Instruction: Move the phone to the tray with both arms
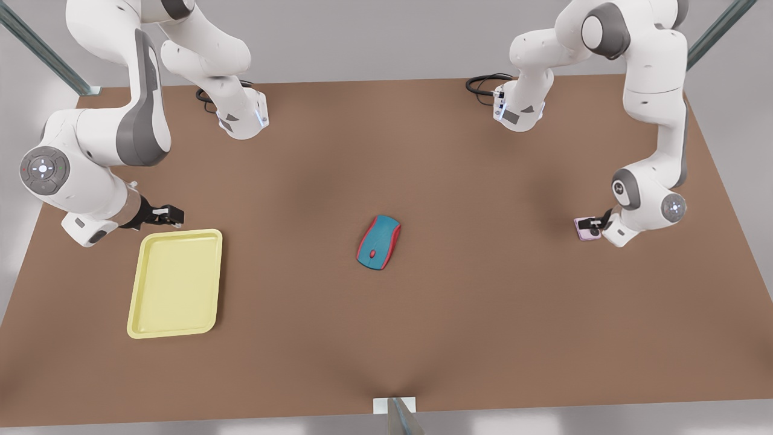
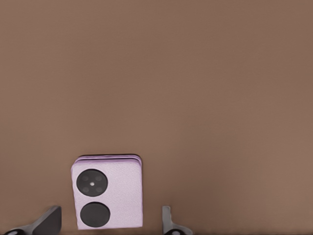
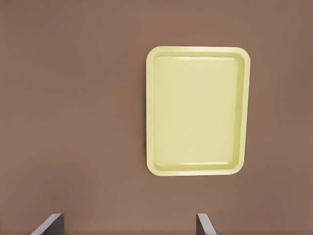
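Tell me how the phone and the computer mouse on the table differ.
The phone is pale lilac and nearly square with two round black lenses; the computer mouse is teal with red trim and an elongated rounded shape. The phone is the smaller of the two. The phone lies near the front view's right edge between the open fingers of the left tool; the mouse sits mid-table, away from both arms. Both rest on the brown table.
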